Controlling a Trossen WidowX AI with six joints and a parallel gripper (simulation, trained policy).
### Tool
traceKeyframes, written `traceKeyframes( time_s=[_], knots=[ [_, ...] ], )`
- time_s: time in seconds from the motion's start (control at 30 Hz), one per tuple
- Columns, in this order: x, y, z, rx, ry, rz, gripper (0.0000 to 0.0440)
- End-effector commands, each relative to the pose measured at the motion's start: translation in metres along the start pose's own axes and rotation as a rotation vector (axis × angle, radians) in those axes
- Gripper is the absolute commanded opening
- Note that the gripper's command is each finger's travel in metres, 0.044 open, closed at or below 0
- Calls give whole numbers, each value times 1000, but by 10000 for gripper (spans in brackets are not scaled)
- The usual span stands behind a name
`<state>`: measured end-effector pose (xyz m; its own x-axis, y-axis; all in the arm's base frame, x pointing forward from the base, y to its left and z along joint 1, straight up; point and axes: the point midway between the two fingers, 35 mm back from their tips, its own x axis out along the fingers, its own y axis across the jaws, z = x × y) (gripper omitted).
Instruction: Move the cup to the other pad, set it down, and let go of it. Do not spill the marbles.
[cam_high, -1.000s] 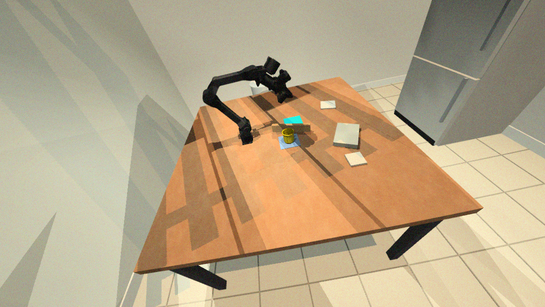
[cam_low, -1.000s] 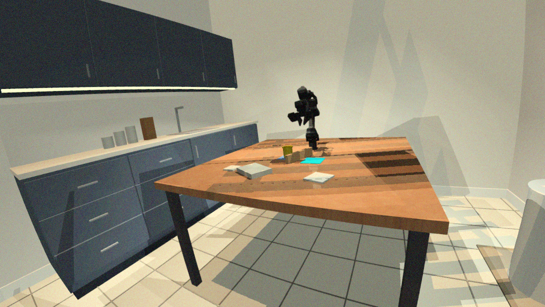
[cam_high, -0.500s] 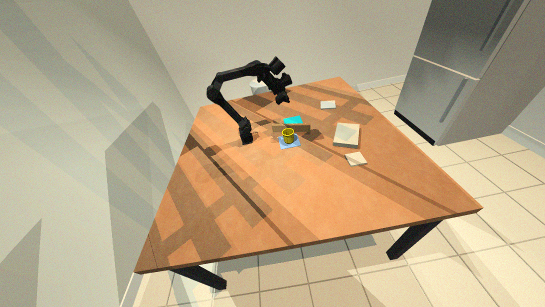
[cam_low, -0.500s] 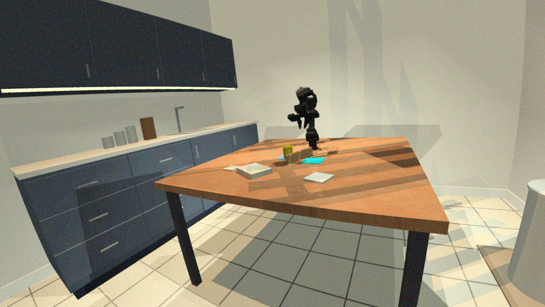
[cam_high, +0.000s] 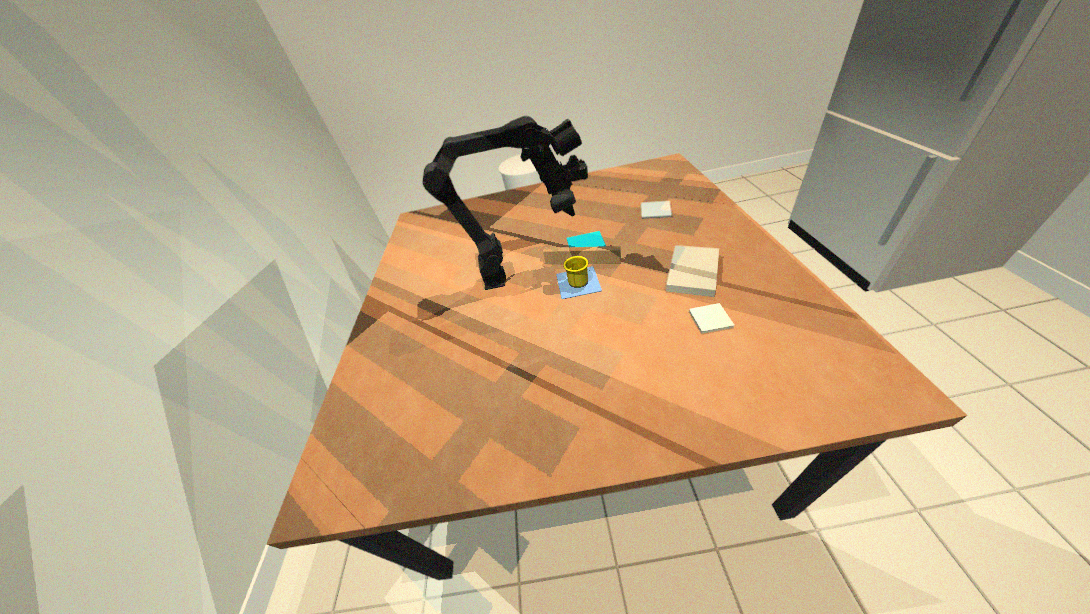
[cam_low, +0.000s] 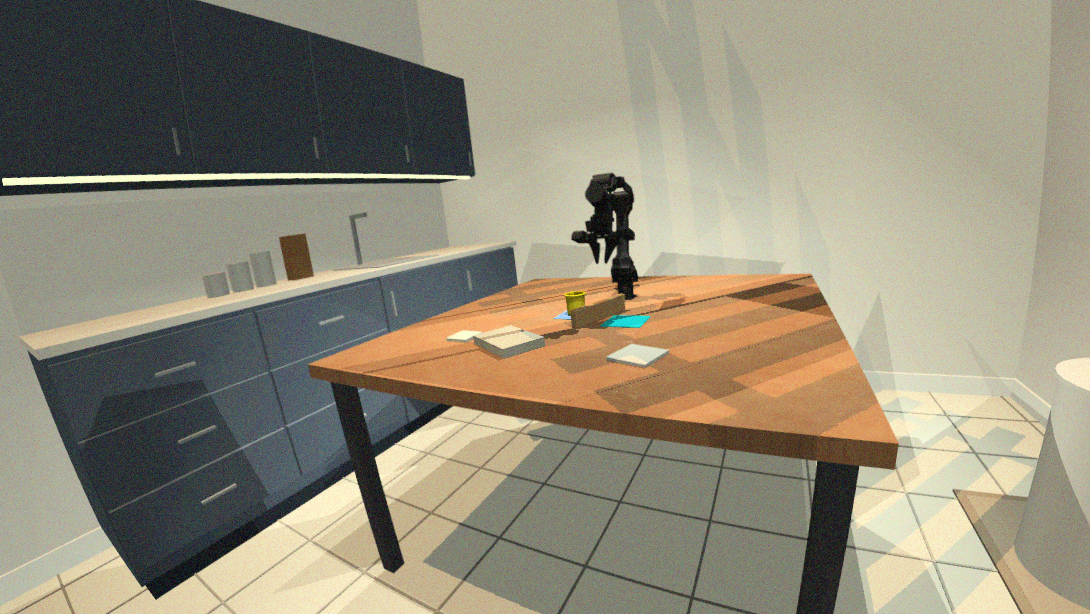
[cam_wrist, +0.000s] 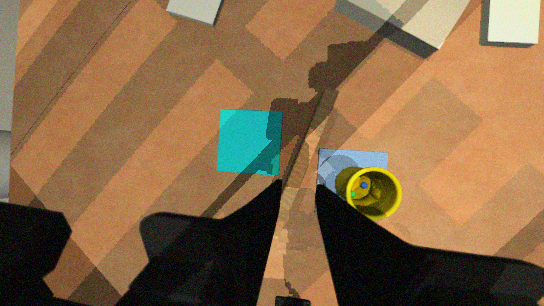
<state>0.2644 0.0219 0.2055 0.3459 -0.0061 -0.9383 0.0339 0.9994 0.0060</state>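
1. The arm (cam_high: 484, 143) (cam_low: 621, 199) arches over the tabletop (cam_high: 648, 396) (cam_low: 686, 381) (cam_wrist: 150, 95), its 2 fingers (cam_high: 566, 209) (cam_low: 601, 259) pointing down, parted, gripping nothing, above the cup and pads.
2. The yellow cup (cam_high: 577, 272) (cam_low: 575, 303) (cam_wrist: 398, 195) stands upright on the blue pad (cam_high: 568, 292) (cam_low: 561, 315) (cam_wrist: 377, 157).
3. In the wrist view, 1 finger hides part of that pad; 2 marbles (cam_wrist: 364, 185) show, others cannot be made out.

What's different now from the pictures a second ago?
The pincer has moved a little lower, and the shadows have shifted. Nothing was picked up or let go. The yellow cup stayed on the blue pad.
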Motion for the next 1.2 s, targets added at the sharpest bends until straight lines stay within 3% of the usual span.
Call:
traceKeyframes(
  time_s=[0.0,0.63,1.17],
  knots=[
    [3,-5,-2,-15,37,-16,123],
    [33,-37,-21,-91,265,-68,134],
    [69,-63,-38,-145,358,-78,162]
  ],
)
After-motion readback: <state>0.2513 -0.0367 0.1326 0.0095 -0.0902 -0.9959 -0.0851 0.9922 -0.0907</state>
